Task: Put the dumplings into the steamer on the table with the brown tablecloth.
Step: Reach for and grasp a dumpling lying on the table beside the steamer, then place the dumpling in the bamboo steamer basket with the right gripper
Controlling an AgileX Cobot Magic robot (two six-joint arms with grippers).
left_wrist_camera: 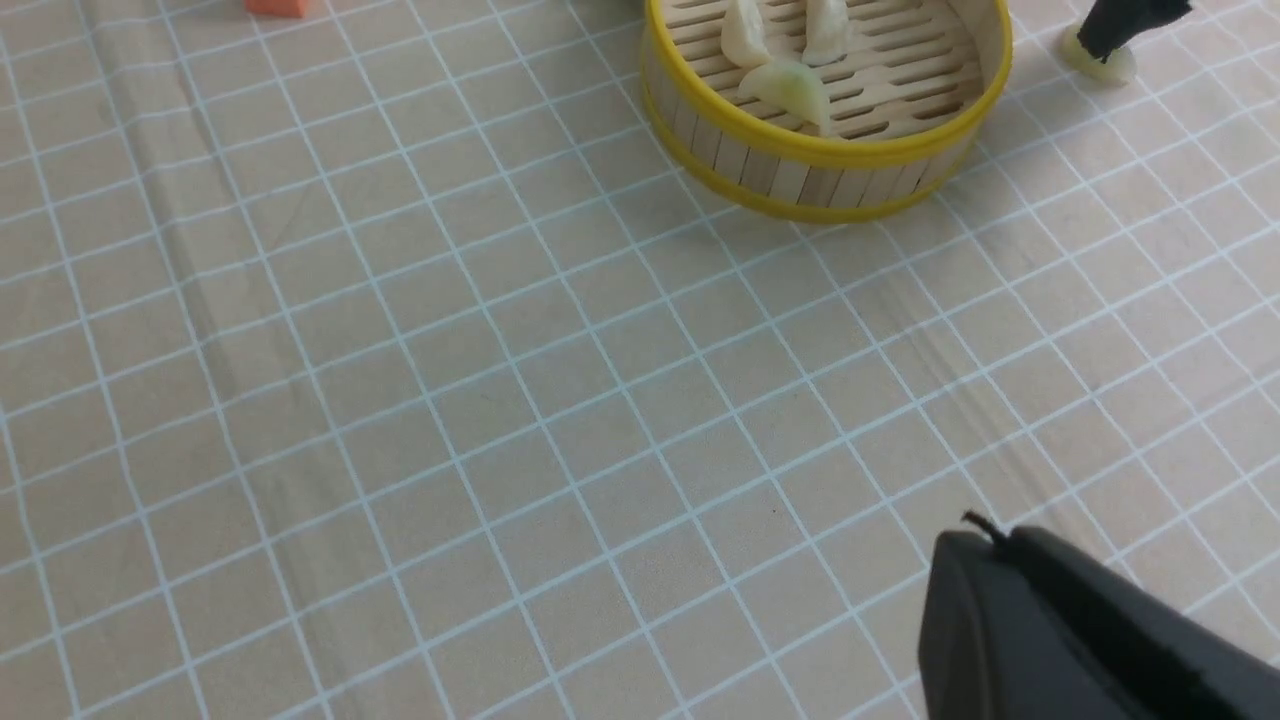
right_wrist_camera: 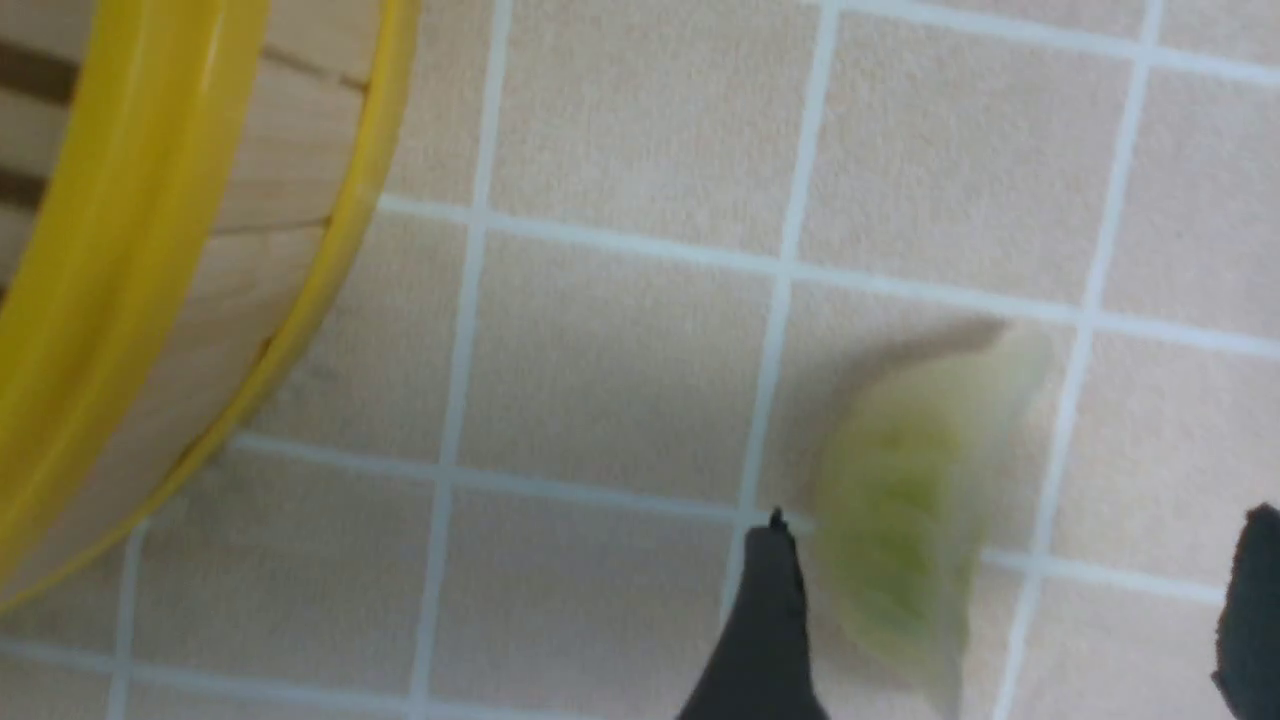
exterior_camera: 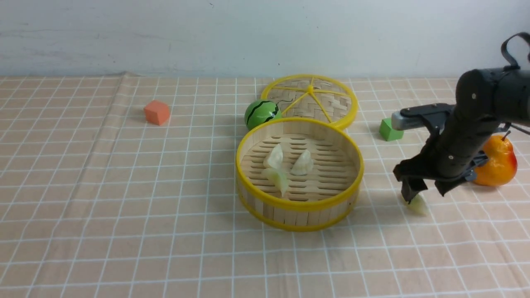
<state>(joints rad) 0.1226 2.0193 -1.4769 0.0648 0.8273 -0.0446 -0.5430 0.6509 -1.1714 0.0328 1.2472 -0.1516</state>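
Note:
The steamer [exterior_camera: 300, 205] stands mid-table on the brown checked tablecloth [exterior_camera: 124, 207]. It holds two whitish dumplings [exterior_camera: 274, 157] [exterior_camera: 303, 162] and one pale green dumpling [exterior_camera: 278, 179]. They also show in the left wrist view [left_wrist_camera: 790, 85]. The fourth dumpling [exterior_camera: 417, 204], pale green, lies on the cloth to the right of the steamer. My right gripper [exterior_camera: 426, 193] is open just above it. In the right wrist view this dumpling [right_wrist_camera: 900, 510] sits between the open jaws of the gripper [right_wrist_camera: 1010, 530], close to one finger, blurred. My left gripper [left_wrist_camera: 1000, 540] is shut and empty, above bare cloth.
The flat woven lid [exterior_camera: 310, 99] lies behind the steamer, a watermelon ball [exterior_camera: 261, 113] beside it. An orange cube [exterior_camera: 157, 112] sits far left. A green cube [exterior_camera: 390, 129] and an orange-yellow pear [exterior_camera: 497, 159] sit at the right, by my right arm.

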